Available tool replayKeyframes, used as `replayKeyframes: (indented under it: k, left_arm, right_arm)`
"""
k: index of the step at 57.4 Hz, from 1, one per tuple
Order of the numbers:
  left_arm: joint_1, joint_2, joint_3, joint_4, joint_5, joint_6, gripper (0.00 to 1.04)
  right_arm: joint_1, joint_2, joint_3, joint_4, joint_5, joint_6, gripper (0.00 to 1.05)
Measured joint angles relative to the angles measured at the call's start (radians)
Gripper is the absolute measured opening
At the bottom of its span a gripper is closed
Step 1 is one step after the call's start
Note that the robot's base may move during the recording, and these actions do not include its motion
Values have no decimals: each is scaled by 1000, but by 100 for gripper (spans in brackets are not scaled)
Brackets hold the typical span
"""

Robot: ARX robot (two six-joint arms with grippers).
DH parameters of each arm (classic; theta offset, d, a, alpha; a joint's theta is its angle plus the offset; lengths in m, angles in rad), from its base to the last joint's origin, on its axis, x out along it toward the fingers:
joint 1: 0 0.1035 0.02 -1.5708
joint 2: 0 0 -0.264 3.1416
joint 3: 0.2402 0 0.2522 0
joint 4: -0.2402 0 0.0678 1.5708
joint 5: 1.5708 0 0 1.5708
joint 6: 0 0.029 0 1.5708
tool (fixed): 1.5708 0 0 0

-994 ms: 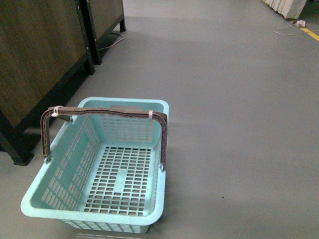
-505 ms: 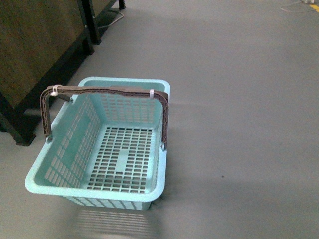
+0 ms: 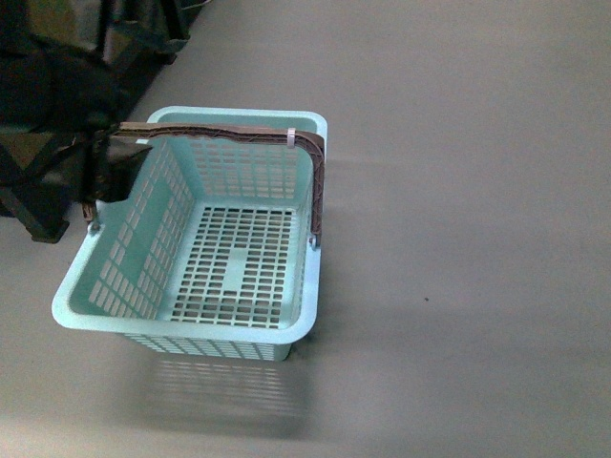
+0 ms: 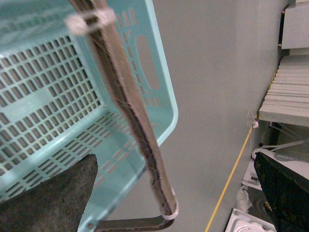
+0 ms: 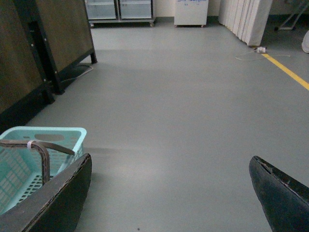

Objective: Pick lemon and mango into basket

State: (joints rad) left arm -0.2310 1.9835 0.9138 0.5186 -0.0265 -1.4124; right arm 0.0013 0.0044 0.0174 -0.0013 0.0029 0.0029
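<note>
The turquoise basket (image 3: 181, 329) is empty, with its brown-grey handles (image 3: 220, 134) swung up together. Its shadow lies apart from it on the grey floor. My left gripper (image 3: 105, 167) shows as a dark mass at the handle's left end. In the left wrist view my left gripper (image 4: 176, 162) is open, and the handle (image 4: 130, 121) runs between the jaws over the basket (image 4: 164, 96). My right gripper (image 5: 170, 162) is open and empty over bare floor, to the right of the basket (image 5: 72, 131). No lemon or mango is in view.
Dark wooden cabinets on black frames (image 5: 63, 34) stand to the left of the basket. A yellow floor line (image 5: 289, 72), a white curtain (image 5: 246, 19) and a loose cable (image 5: 253, 52) are at the far right. White cabinets (image 5: 120, 9) stand at the back.
The front view has swung down and the cabinets have slid out at top left. My left arm has come into view at the handle's left end. The basket's shadow now lies apart below it.
</note>
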Motion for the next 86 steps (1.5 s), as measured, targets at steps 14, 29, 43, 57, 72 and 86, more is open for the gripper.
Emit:
replayKeyframes:
  k: [14,29,43,57,72,86]
  left_arm:
    - [-91,222,273,-140,-26,-80,98]
    - [-108,305,406,-216,-55,-129,98]
    - [-76,345,486,-247,-64,-130,98]
    - [-59,411,560,-304,-68,-121,98]
    - [-56,471,652,-373,-71,-98,76]
    - [-51,472,645,-367,-55,-120,39]
  right_arm:
    - [0,0,0,0,0,0,96]
    - [0,0,0,0,0,0,96]
    - [0,0,0,0,0,0,96]
    - [0,0,0,0,0,0,96]
    - [0,0,0,0,0,0,96]
    - [0,0,0,0,0,0,96]
